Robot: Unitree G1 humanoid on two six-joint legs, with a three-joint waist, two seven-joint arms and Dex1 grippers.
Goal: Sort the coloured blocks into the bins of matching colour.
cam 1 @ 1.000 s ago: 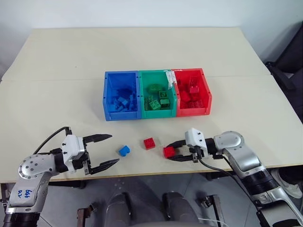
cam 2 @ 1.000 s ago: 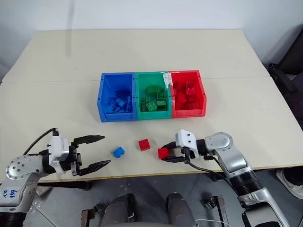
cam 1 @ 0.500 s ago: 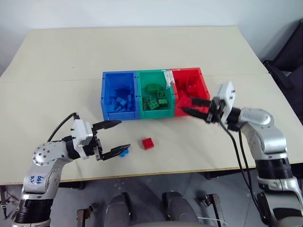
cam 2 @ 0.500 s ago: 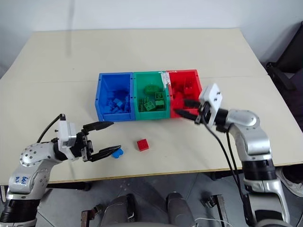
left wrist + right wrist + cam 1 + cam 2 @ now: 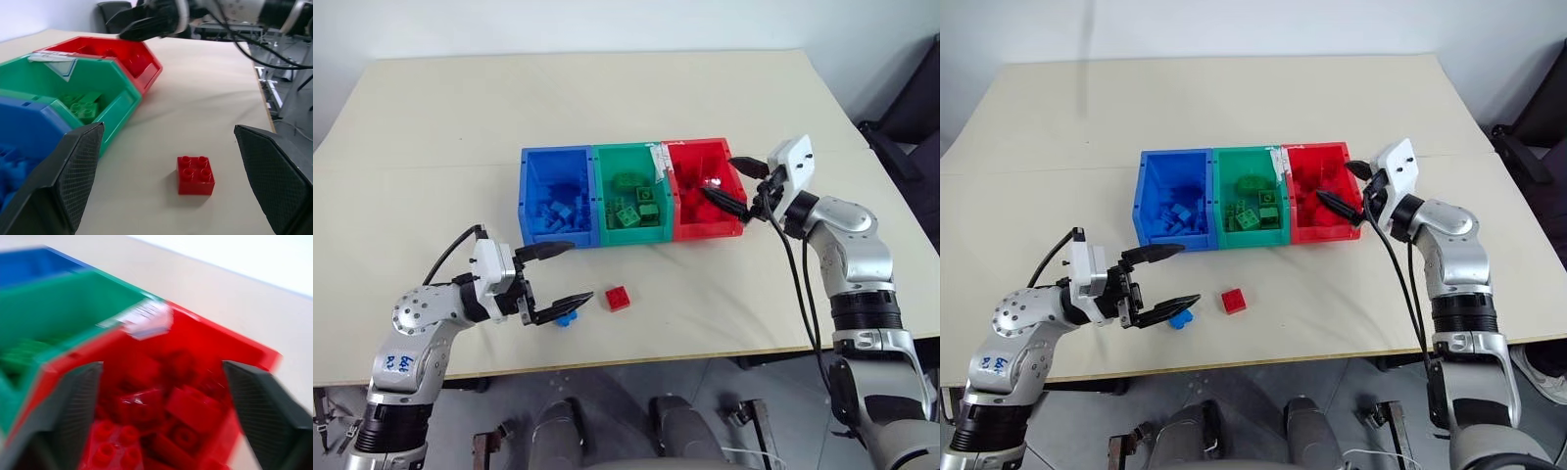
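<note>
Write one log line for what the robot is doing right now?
right gripper: open over red bin | left gripper: open by blue block | red block: on table

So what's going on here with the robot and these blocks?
It is sorting blocks by colour into three joined bins. The right claw hangs open over the red bin, which holds red blocks, and grips nothing. The left claw is open, low over the table, one finger above a blue block. A red block lies loose on the table just beside it. Those two blocks are yet to be binned.
</note>
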